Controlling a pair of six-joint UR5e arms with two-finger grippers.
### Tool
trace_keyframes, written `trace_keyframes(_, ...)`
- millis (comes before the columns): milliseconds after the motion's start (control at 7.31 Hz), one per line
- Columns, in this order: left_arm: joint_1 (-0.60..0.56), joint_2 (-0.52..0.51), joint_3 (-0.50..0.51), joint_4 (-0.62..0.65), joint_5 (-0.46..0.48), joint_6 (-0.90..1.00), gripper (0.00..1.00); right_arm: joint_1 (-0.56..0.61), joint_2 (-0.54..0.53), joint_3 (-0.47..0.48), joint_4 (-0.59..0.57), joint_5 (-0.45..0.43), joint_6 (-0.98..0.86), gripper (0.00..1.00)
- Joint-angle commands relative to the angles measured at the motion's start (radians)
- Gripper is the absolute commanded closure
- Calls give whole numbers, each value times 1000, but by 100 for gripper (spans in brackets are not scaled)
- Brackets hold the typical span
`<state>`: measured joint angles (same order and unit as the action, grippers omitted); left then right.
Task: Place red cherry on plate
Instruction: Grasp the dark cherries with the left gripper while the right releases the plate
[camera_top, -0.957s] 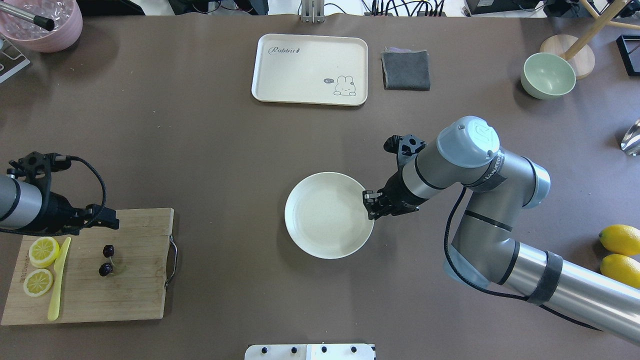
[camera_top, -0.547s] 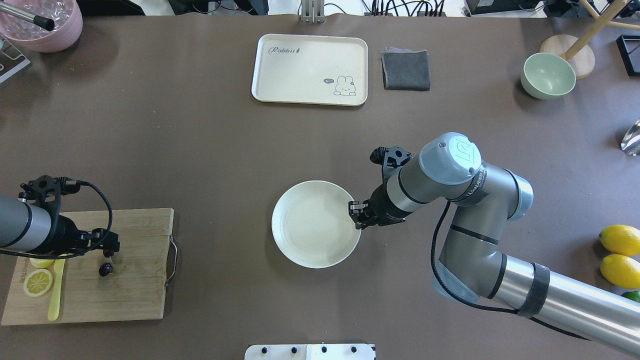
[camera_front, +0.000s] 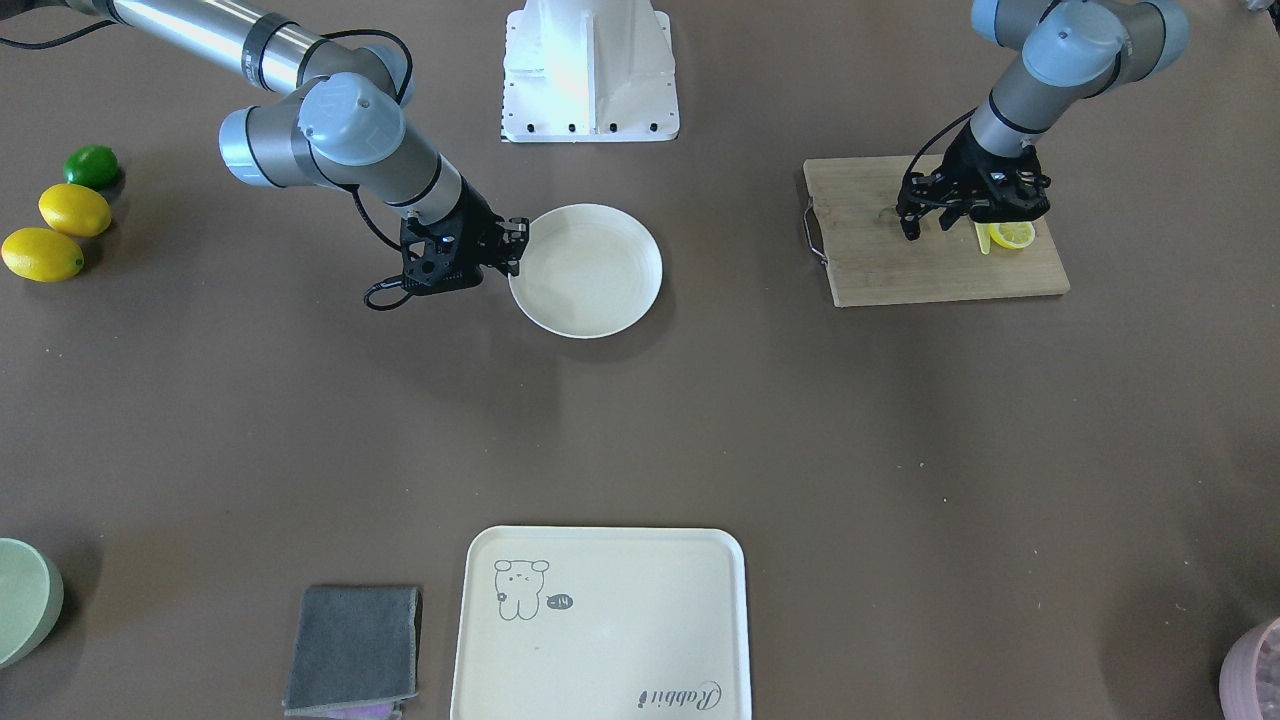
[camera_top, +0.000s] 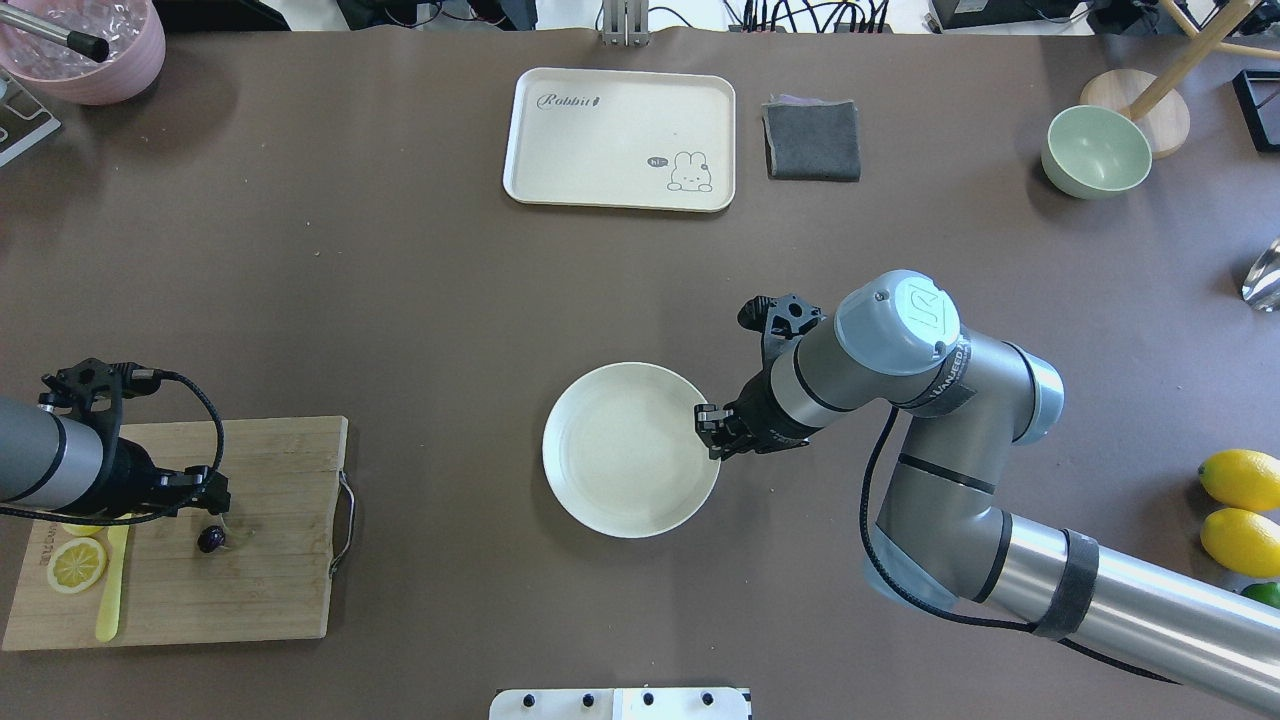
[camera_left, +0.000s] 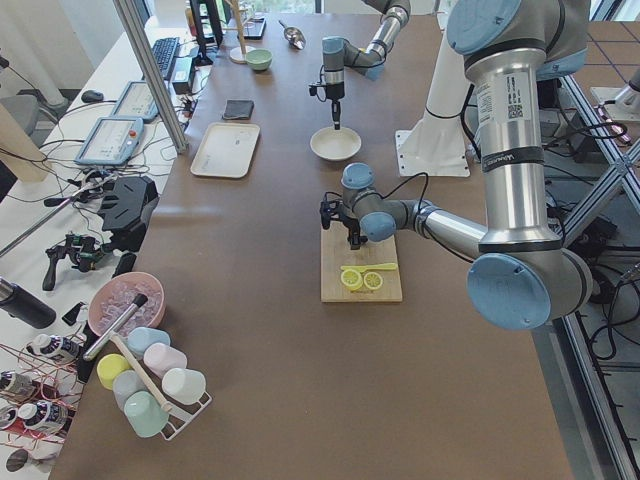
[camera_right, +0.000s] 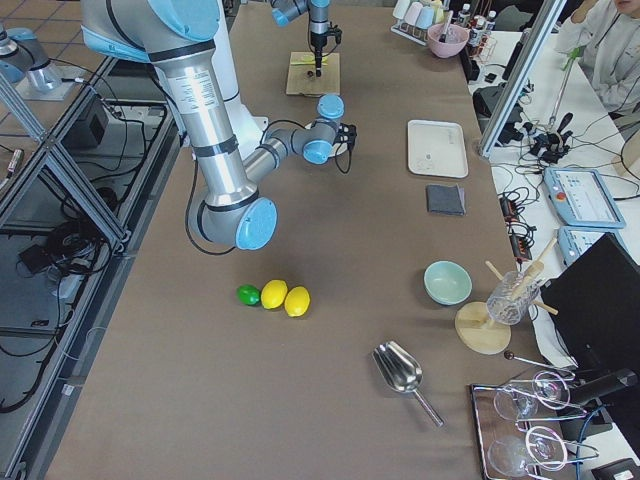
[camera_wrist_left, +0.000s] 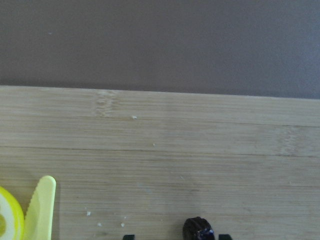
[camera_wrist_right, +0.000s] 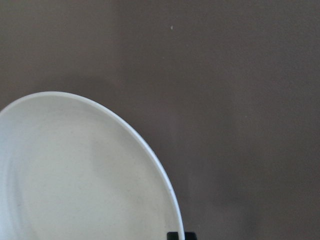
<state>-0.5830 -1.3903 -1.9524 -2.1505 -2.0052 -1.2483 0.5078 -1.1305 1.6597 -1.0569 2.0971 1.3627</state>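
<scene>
Currently, my left gripper (camera_wrist_left: 176, 236) hangs, jaws parted, over the cutting board (camera_top: 270, 580), with one fruit of the red cherry (camera_wrist_left: 198, 230) off-centre between its tips. The plate (camera_top: 600, 500) lies well apart rightward, its rim pinched by my right gripper (camera_top: 706, 431).

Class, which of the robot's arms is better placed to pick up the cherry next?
Left. The left gripper hangs over the cutting board with a cherry between its open jaws; the right gripper holds the plate by its rim, far away.
</scene>
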Motion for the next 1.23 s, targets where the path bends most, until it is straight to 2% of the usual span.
trace_keyframes(0, 9, -9, 4, 0, 0, 1, 38, 0, -6, 0, 0, -2, -2, 76)
trace_keyframes(137, 15, -19, 6, 0, 17, 1, 39, 1, -8, 2, 0, -3, -5, 48)
trace_keyframes(274, 22, -19, 13, 0, 23, 1, 48, 3, -6, 6, 0, -8, -5, 1)
trace_keyframes(547, 25, -30, 23, 0, 23, 1, 68, 3, -8, 17, 0, -31, -2, 1)
trace_keyframes(821, 22, -36, 1, 0, 20, 1, 96, 9, -9, 26, 0, -31, -2, 1)
trace_keyframes(1094, 16, -45, -2, 0, 10, 7, 100, 15, -15, 29, 0, -32, -2, 1)
